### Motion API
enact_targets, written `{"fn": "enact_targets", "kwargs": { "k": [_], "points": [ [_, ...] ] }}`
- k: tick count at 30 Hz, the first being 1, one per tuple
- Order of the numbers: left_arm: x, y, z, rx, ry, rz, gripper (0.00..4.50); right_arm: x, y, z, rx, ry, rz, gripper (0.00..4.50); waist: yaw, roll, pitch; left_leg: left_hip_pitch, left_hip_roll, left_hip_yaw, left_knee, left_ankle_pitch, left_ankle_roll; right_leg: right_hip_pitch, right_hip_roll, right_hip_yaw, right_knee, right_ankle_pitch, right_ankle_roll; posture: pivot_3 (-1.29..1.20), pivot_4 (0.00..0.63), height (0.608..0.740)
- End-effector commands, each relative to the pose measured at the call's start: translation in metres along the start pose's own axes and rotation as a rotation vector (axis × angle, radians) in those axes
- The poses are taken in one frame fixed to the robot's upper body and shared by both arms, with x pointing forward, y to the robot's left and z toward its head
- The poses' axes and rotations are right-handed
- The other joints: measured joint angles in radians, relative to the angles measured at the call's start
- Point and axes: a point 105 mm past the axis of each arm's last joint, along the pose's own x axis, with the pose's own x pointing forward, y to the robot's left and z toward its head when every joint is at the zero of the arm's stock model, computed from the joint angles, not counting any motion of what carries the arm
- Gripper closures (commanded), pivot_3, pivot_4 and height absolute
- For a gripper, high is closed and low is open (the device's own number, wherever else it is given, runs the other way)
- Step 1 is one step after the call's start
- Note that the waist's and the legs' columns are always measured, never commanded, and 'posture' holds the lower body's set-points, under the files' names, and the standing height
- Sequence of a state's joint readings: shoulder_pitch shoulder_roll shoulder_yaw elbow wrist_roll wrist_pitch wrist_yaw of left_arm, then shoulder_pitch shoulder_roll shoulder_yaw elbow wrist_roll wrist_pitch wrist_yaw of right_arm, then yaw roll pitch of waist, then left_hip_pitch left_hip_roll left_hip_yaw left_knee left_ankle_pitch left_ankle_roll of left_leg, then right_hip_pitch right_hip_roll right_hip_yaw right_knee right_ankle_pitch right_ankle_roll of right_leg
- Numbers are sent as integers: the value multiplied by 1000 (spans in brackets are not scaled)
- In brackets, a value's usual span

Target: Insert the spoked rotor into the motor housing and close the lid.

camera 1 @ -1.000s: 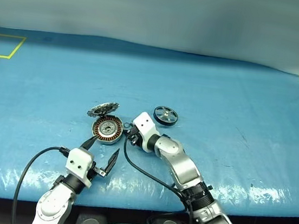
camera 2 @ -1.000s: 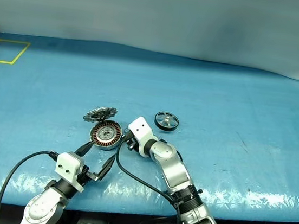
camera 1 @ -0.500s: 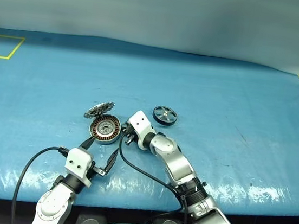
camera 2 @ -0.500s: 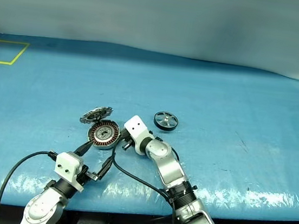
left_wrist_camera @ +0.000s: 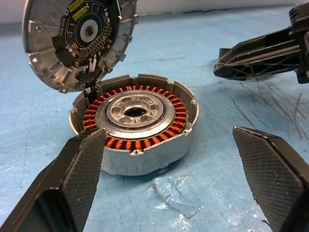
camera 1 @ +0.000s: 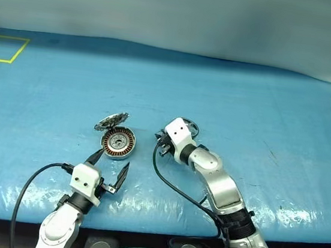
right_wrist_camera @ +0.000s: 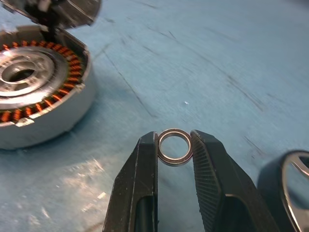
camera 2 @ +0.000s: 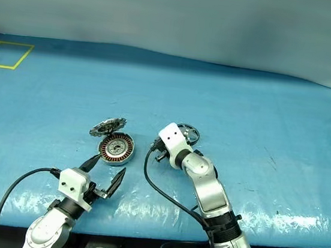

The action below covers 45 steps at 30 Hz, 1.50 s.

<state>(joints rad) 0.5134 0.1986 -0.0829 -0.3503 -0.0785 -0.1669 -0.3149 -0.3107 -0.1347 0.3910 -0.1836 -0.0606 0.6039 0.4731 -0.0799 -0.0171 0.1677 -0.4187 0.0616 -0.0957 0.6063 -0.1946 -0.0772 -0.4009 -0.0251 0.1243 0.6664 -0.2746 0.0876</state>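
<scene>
1. Take the motor housing [camera 1: 118, 143] as your landmark: it sits flat on the blue table cover [camera 1: 263, 112], its ring of copper windings and central hub facing up.
2. The lid [camera 1: 111, 120] is hinged to the housing's far rim and stands tilted open; in your left wrist view its patterned inner face [left_wrist_camera: 79, 36] leans over the windings.
3. Your left gripper [camera 1: 109, 166] hovers just on the near side of the housing, fingers spread wide and holding nothing. In its wrist view the two textured pads [left_wrist_camera: 79, 171] flank the housing without touching it.
4. Your right gripper [right_wrist_camera: 175, 145] is off to the housing's right, apart from it. Its fingers are nearly closed and pinch a small silver metal ring [right_wrist_camera: 175, 146] between their tips, clear of the table cover.
5. The spoked rotor [camera 2: 188, 132] lies flat on the table cover further right of the housing, just behind your right wrist, which partly hides it. Its dark rim also shows at the edge of your right wrist view [right_wrist_camera: 285, 183].
</scene>
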Motion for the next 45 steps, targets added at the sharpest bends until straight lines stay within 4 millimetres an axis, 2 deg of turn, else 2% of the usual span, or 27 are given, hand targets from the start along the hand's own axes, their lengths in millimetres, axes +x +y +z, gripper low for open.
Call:
{"fn": "enact_targets", "kwargs": {
  "k": [1,8,12,23,40,42,45],
  "points": [
    [0,1,3,8,-23,14,0,7,26,24,-16,-73,86,3840,0,0,0,0,0,0,0,0,0,0,0,0,0,0,0,0,150,740],
    [-1,1,3,5,-23,25,0,23,58,39,0,-119,178,3840,2,0,0,0,0,0,0,0,0,1,0,0,-2,0,0,0,150,740],
    [-1,2,3,5,-24,32,0,31,67,39,-1,-121,207,3840,1,0,0,0,0,0,0,0,0,0,0,0,-2,0,0,0,150,740],
    [-2,2,4,-1,-27,39,0,43,68,30,21,-93,217,3840,0,0,0,0,0,0,0,0,0,1,0,0,-2,0,0,0,150,740],
    [-3,0,1,-10,-20,35,0,45,68,17,21,-47,230,3840,0,0,0,1,0,0,0,0,0,2,0,0,-1,0,0,0,150,740],
    [-3,-1,1,-12,-21,33,0,45,68,17,21,-46,229,3108,0,0,0,1,0,0,0,0,0,2,0,0,-1,0,0,0,150,740],
    [-3,-1,1,-13,-20,31,0,41,67,19,23,-54,232,2277,1,0,0,1,0,0,0,0,0,2,0,0,-1,0,0,0,150,740]
  ]
}}
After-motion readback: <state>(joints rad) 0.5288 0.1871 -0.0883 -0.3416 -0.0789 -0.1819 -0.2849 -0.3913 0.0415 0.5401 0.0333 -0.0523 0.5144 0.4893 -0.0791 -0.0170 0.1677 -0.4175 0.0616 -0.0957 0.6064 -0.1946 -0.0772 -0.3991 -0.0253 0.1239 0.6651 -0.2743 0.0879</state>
